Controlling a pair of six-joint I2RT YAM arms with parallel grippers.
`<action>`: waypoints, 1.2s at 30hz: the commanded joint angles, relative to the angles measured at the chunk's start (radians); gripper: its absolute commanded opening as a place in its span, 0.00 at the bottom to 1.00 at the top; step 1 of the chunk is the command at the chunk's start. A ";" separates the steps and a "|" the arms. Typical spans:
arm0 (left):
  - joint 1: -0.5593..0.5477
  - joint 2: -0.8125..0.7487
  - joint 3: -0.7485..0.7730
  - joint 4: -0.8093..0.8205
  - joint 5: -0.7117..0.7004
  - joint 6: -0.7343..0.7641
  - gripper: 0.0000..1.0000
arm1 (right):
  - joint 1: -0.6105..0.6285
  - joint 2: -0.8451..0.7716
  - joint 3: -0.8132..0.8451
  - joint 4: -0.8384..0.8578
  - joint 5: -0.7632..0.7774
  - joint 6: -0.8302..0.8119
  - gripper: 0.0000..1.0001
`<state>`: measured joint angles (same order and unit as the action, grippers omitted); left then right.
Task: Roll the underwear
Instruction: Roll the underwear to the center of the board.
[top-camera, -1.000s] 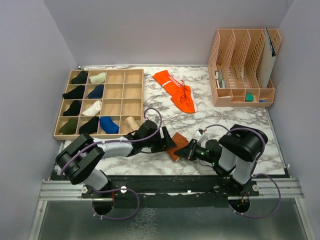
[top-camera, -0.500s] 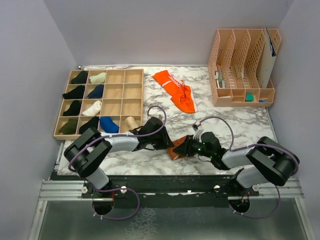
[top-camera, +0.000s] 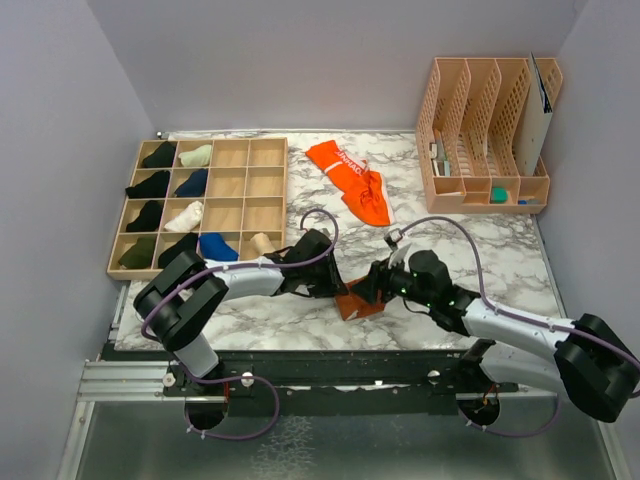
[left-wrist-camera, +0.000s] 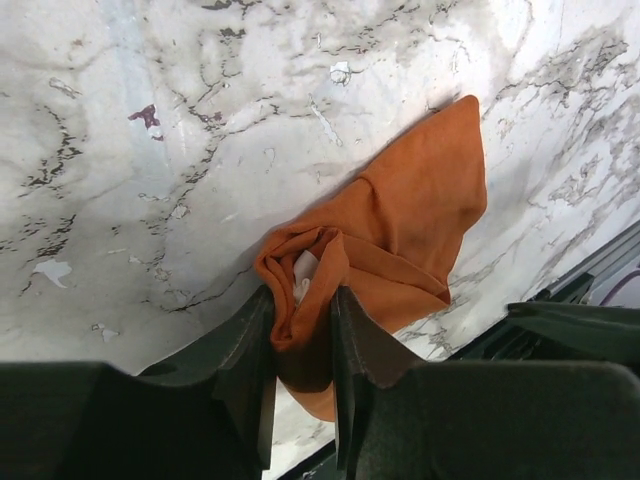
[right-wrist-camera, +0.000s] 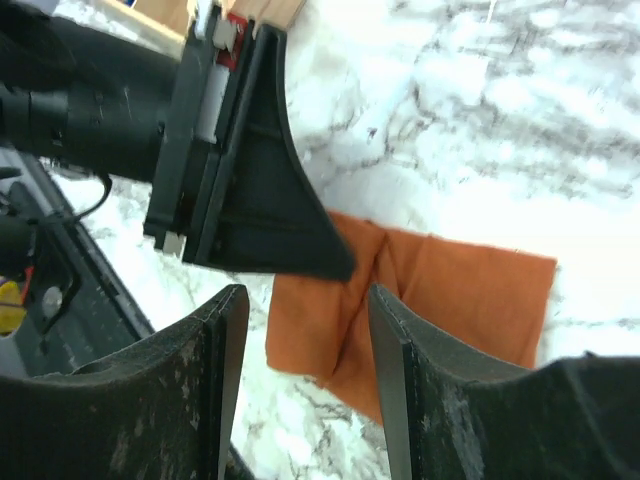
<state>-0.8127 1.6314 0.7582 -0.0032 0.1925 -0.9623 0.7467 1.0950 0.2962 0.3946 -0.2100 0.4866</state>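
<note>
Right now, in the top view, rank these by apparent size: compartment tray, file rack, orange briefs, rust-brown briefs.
1. compartment tray and file rack: too close to rank; the rack stands taller, nearer the camera.
2. orange briefs.
3. rust-brown briefs, bunched and partly hidden.

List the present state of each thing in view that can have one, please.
rust-brown underwear: bunched and partly rolled, one end pinched, the rest lying on the table.
orange underwear: lying loose on the table, not rolled, untouched.
left pincer: shut on the rust-brown underwear.
right pincer: open above the rust-brown underwear, holding nothing.
compartment tray: some cells hold fabric bundles, others are empty.
file organizer: upright.
</note>
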 joint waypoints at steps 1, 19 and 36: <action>-0.006 0.046 0.003 -0.097 -0.008 -0.009 0.26 | 0.034 0.016 0.098 -0.283 0.128 -0.164 0.53; -0.005 0.039 0.001 -0.095 -0.019 -0.067 0.26 | 0.415 0.303 0.339 -0.442 0.658 -0.044 0.48; 0.012 -0.031 -0.034 -0.098 -0.035 -0.093 0.54 | 0.431 0.428 0.194 -0.259 0.591 0.058 0.15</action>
<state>-0.8093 1.6321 0.7673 -0.0135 0.1928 -1.0542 1.1770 1.4826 0.5949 0.0891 0.4568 0.4870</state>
